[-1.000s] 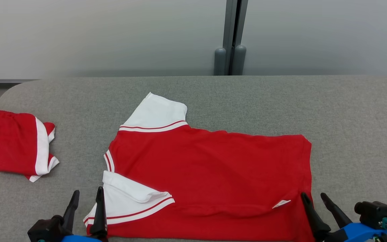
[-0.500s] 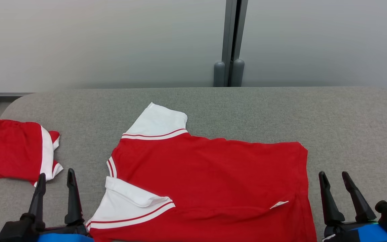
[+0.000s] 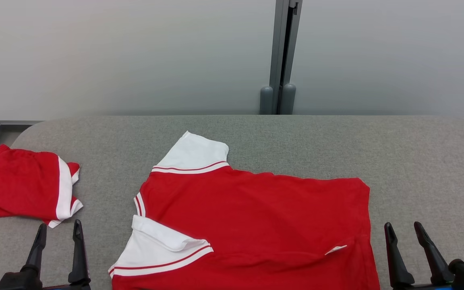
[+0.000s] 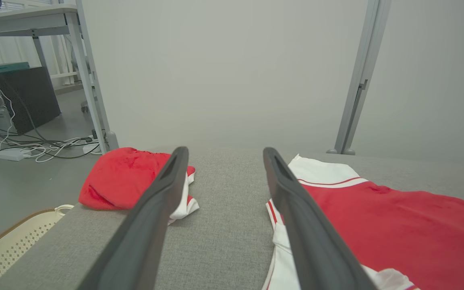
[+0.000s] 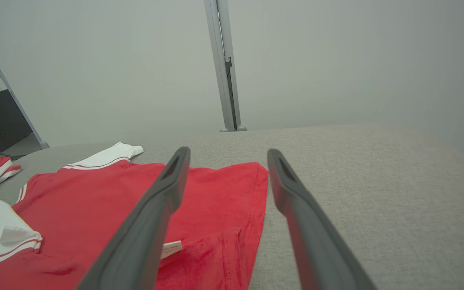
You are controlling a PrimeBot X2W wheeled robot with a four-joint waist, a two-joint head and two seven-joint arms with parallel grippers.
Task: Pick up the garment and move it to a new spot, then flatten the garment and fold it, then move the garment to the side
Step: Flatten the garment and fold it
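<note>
Note that the head view has tilted upward, so everything sits lower in frame. Your left gripper (image 3: 60, 224) has drawn leftward off the red shirt's (image 3: 256, 217) white sleeve (image 3: 159, 249). Your right gripper (image 3: 402, 224) has cleared the hem (image 3: 367, 209), moving rightward.
</note>
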